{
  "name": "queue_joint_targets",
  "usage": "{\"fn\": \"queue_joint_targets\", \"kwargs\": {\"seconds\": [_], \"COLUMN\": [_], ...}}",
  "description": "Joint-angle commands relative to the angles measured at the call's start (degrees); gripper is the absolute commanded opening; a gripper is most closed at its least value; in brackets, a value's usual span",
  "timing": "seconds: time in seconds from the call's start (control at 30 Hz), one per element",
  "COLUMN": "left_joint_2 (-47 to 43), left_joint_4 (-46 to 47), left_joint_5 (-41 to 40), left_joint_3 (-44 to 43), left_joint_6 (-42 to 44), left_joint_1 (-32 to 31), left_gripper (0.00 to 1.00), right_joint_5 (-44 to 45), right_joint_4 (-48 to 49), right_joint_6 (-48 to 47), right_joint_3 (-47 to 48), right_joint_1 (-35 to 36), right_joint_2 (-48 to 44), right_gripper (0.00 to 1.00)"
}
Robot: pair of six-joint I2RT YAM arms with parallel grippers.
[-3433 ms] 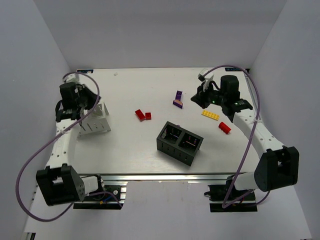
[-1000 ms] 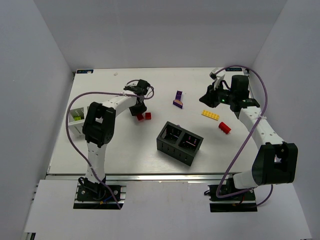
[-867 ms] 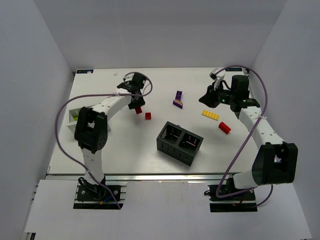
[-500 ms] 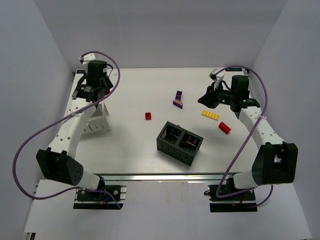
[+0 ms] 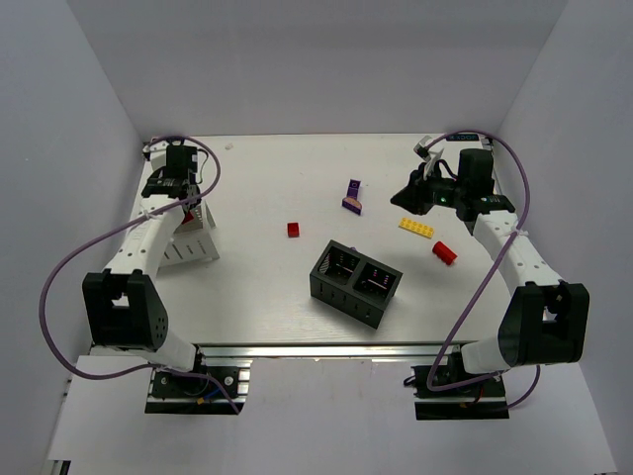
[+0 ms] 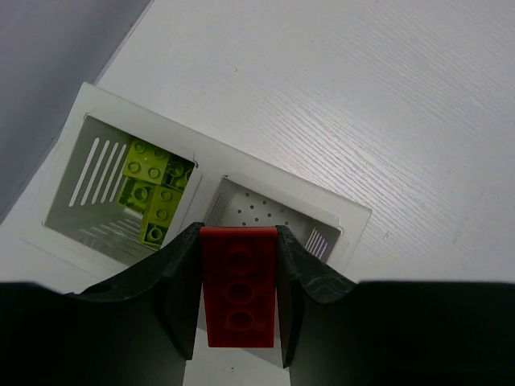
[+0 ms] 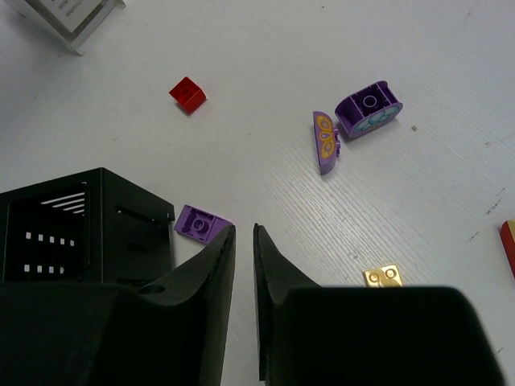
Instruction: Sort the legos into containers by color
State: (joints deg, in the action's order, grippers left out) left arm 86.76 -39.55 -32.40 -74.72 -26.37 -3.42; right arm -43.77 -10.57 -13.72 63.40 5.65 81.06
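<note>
The red lego brick (image 6: 238, 299), judged light, rigid and slick, is clamped by its long flat sides in the left gripper (image 6: 238, 241) above the white box (image 6: 241, 165) at the worktop's left edge; the right gripper (image 7: 243, 233) is near-closed and empty.

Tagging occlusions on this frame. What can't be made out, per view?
- Left wrist: the right cell of the white box is half hidden by the red brick in the left gripper; its floor cannot be checked.
- Right wrist: yellow brick mostly behind the right gripper; another red piece cut by the right edge.
- Top: inside of the black box too dark and small to read.
</note>
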Motion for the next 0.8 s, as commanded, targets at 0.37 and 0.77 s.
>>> {"fn": "queue_joint_targets", "kwargs": {"seconds": [0.37,0.77], "left_joint_2": [-0.9,-10.3], "left_joint_4": [3.2,20.6], "left_joint_5": [0.9,52.6], "left_joint_3": [1.4,6.9], "left_joint_6": [-0.1,8.4], "left_joint_1": [0.6,-3.0], "left_gripper": [0.76,0.0], "right_joint_5": [-2.1,-2.4], "right_joint_4": [-0.9,-1.6], "right_joint_6": [0.0,-0.9], "right_joint_3": [0.9,1.2], "right_joint_1": [-0.3,-0.2], "right_joint_2": [0.7,1.2], "right_gripper": [0.23,0.2]}}
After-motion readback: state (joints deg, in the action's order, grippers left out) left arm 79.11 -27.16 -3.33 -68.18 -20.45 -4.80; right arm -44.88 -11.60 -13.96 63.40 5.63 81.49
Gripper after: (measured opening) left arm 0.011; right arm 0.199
